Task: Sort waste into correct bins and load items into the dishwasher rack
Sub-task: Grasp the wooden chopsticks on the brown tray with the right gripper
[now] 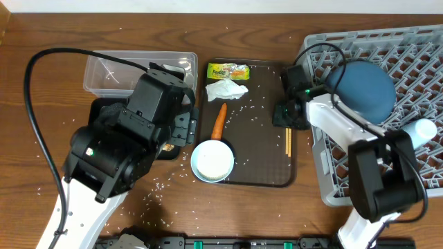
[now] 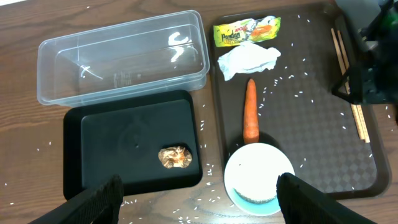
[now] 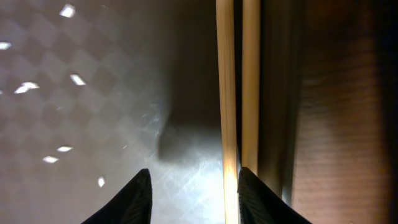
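The yellow-green wrapper [image 1: 228,70], white napkin [image 1: 226,89] and carrot [image 1: 219,119] lie on the brown serving tray [image 1: 266,166]. A white bowl with a pale blue rim [image 1: 212,160] stands at the tray's front left. The brown food lump [image 2: 175,157] lies in the black tray [image 2: 124,137], next to the clear tub [image 2: 118,56], which holds nothing. The blue plate [image 1: 363,86] and a white cup [image 1: 419,129] are in the grey rack [image 1: 415,41]. My left gripper [image 2: 199,199] is open above the table by the black tray. My right gripper [image 3: 196,199] is closing, low over the chopsticks [image 3: 225,93], one stick between its fingers.
Loose rice grains [image 2: 292,81] are scattered over the serving tray and the wooden table. The chopsticks [image 1: 288,140] lie along the serving tray's right edge, close to the rack's left wall. The left arm's body [image 1: 118,149] hides most of the black tray in the overhead view.
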{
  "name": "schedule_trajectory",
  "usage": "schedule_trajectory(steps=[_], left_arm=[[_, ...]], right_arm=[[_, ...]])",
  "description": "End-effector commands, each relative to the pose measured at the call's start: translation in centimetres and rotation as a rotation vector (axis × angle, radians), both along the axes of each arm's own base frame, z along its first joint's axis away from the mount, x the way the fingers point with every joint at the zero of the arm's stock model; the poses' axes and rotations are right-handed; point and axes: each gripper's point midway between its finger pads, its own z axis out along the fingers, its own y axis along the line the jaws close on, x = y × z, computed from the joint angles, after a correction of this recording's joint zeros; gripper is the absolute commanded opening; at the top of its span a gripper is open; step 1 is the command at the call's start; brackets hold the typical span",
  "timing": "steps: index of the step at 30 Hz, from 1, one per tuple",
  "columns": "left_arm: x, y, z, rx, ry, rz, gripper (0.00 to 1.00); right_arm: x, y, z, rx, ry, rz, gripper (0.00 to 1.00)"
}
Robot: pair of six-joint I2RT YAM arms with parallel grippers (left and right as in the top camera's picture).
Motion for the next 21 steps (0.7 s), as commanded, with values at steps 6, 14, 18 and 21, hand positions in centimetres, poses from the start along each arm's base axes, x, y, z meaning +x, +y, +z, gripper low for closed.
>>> schedule_trajectory(steps=[6, 14, 18, 21], left_arm=[[0.0, 0.4, 0.4, 0.007, -0.013, 0.008, 0.80], [0.0, 0.4, 0.4, 0.007, -0.013, 0.008, 0.79], [0.0, 0.4, 0.4, 0.007, -0.013, 0.008, 0.79], [0.0, 0.4, 0.4, 0.007, -0.013, 0.008, 0.79]], right_arm=[[-0.8, -0.3, -3.1, -0.029, 0.072, -0.028, 0.17], [0.9, 2.2, 2.4, 0.064, -0.059, 0.218, 0.01], [0.5, 2.5, 8.7, 0.102, -0.180, 0.321, 0.01], [0.0, 1.5, 12.2, 0.086, -0.258, 0.372, 0.01]])
